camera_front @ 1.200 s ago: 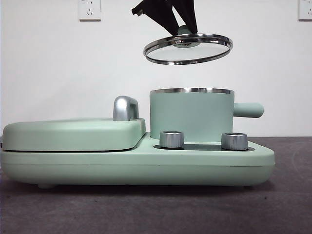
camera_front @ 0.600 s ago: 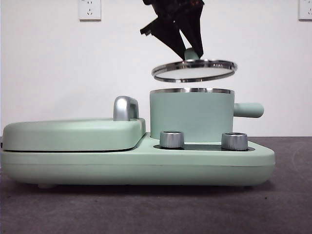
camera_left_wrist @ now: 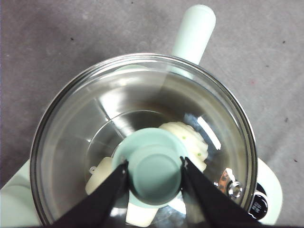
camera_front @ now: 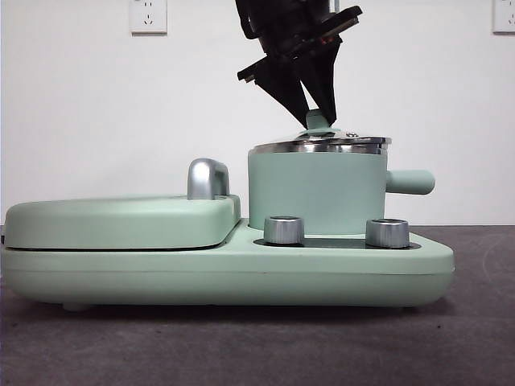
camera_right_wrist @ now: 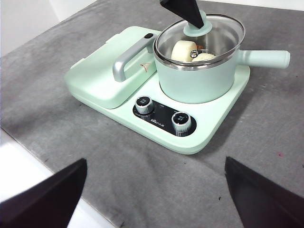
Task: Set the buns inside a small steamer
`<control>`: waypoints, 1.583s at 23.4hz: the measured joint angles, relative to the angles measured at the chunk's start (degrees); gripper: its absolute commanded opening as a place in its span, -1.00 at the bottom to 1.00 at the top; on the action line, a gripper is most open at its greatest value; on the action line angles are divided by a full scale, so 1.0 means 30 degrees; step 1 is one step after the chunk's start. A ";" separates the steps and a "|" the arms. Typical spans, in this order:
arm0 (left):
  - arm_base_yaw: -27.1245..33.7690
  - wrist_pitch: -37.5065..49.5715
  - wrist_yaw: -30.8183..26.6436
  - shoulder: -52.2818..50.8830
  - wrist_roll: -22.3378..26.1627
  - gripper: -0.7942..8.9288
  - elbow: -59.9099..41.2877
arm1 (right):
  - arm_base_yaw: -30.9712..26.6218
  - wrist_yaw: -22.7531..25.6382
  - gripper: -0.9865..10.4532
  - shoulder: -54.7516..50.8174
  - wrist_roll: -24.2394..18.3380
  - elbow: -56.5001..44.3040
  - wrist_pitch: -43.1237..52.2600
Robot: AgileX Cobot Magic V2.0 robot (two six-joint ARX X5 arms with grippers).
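Holding the lid (camera_front: 322, 143) by its knob (camera_left_wrist: 154, 172) in my left pincer (camera_left_wrist: 153, 175), clamped, I see both buns (camera_right_wrist: 192, 52) inside the small steamer (camera_front: 315, 191). Releasing while it sits tilted could leave it askew. My right pincer (camera_right_wrist: 152, 194) waits, jaws apart.

Left gripper (camera_left_wrist: 153, 172) points down at a slant, jaws clamped on the lid knob (camera_left_wrist: 154, 173); right gripper (camera_right_wrist: 154, 190) hangs high, jaws spread wide

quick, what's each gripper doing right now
Left gripper: closed on the lid knob, lid resting on the steamer.
Right gripper: open, holding nothing, waiting away from the steamer.
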 measured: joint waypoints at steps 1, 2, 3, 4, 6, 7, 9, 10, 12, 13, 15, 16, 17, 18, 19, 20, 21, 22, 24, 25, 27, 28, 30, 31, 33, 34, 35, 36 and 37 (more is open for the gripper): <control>-0.0095 -0.0007 -0.0299 0.0000 0.0000 -0.81 0.0036 | 0.0000 0.0007 -0.02 0.0000 0.0000 0.0000 0.0000; -0.0131 -0.0015 -0.0401 0.0000 -0.0007 -0.81 0.0044 | 0.0000 0.0007 -0.02 0.0000 0.0000 0.0000 0.0000; -0.0124 -0.0036 -0.0408 0.0000 -0.0022 -0.81 0.0044 | 0.0000 0.0000 -0.02 0.0000 0.0000 0.0000 0.0000; -0.0124 -0.0073 -0.0423 0.0000 -0.0058 -0.81 0.0051 | 0.0000 0.0007 -0.02 0.0000 0.0000 0.0000 0.0000; -0.0131 -0.0109 -0.0466 0.0000 -0.0168 -0.81 0.0051 | 0.0000 0.0007 -0.02 0.0000 0.0000 0.0000 0.0007; -0.0131 -0.0175 -0.0481 0.0000 -0.0226 -0.81 0.0051 | 0.0000 0.0000 -0.02 0.0000 0.0000 0.0000 0.0015; -0.0160 -0.0350 -0.0532 0.0000 -0.0401 -0.80 0.0073 | 0.0000 0.0007 -0.02 0.0000 0.0000 0.0000 0.0124; -0.0168 -0.0408 -0.0546 0.0000 -0.0423 -0.77 0.0102 | 0.0000 0.0000 -0.02 0.0000 0.0000 0.0000 0.0131; -0.0160 -0.0423 -0.0546 0.0000 -0.0437 -0.58 0.0102 | 0.0000 0.0000 -0.02 0.0000 0.0000 0.0000 0.0131; -0.0160 -0.0430 -0.0546 0.0000 -0.0459 -0.41 0.0102 | 0.0000 0.0000 -0.02 0.0000 0.0000 0.0000 0.0131; -0.0182 -0.0889 -0.0576 0.0124 -0.0794 -0.08 0.0423 | 0.0000 0.0007 -0.02 0.0000 0.0000 0.0000 0.0131; -0.0182 -0.1246 -0.0590 0.0226 -0.1013 0.02 0.0852 | 0.0000 0.0007 -0.02 0.0000 0.0000 0.0000 0.0131; -0.0182 -0.1552 -0.0605 0.0291 -0.1158 0.02 0.1370 | 0.0000 0.0000 -0.02 0.0000 0.0000 0.0000 0.0131; -0.0182 -0.1996 -0.0605 0.0291 -0.1443 0.02 0.2127 | 0.0000 0.0007 -0.02 0.0000 0.0000 0.0000 0.0131; -0.0182 -0.2317 -0.0597 0.0284 -0.1610 0.02 0.2827 | 0.0000 0.0000 -0.02 0.0000 0.0000 0.0000 0.0131; -0.0182 -0.2557 -0.0597 0.0066 -0.1894 0.02 0.3330 | 0.0000 0.0000 -0.02 0.0000 0.0000 0.0000 0.0131; -0.0182 -0.2856 -0.0597 -0.0284 -0.2055 0.02 0.3366 | 0.0000 0.0007 -0.02 0.0000 0.0000 0.0000 0.0131; -0.0182 -0.2900 -0.0597 -0.0816 -0.2208 0.02 0.3366 | 0.0000 0.0007 -0.02 0.0000 0.0000 0.0000 0.0138; -0.0182 -0.2965 -0.0546 -0.1909 -0.2623 0.02 0.3366 | 0.0000 0.0007 -0.02 -0.0007 0.0000 0.0000 0.0284; -0.0168 -0.3009 -0.0335 -0.2514 -0.2871 0.02 0.3366 | 0.0000 0.0000 -0.02 -0.0007 0.0000 0.0000 0.0597; -0.0153 -0.3016 0.0721 -0.4160 -0.3264 0.02 0.2827 | 0.0000 0.0000 -0.02 -0.0007 0.0000 0.0000 0.1166; -0.0175 -0.3016 0.1093 -0.5333 -0.3417 0.02 0.1829 | 0.0000 0.0000 -0.02 -0.0007 0.0000 0.0000 0.1421; -0.0379 -0.3016 0.1209 -0.7730 -0.3402 0.02 -0.1027 | 0.0000 -0.0007 -0.02 -0.0007 0.0000 0.0000 0.1960; -0.0481 -0.3016 0.1239 -0.8823 -0.3337 0.00 -0.2608 | 0.0000 0.0000 -0.02 -0.0007 0.0000 0.0000 0.2040; -0.0539 -0.3024 0.1290 -1.1344 -0.3111 -0.01 -0.6462 | 0.0000 0.0000 -0.02 -0.0007 0.0000 0.0000 0.2040; -0.0532 -0.3031 0.1282 -1.2575 -0.3024 -0.01 -0.8320 | 0.0000 0.0000 -0.02 -0.0007 0.0000 0.0000 0.2033; -0.0510 -0.3031 0.1282 -1.3865 -0.2987 -0.01 -1.0178 | 0.0000 0.0000 -0.02 -0.0007 0.0000 0.0000 0.2033; -0.0495 -0.3024 0.1282 -1.4586 -0.2973 -0.01 -1.1132 | 0.0000 0.0000 -0.02 -0.0007 0.0000 0.0000 0.2033; -0.0466 -0.2980 0.1282 -1.5497 -0.2973 -0.01 -1.2291 | 0.0000 -0.0029 -0.02 -0.0007 0.0000 0.0000 0.2033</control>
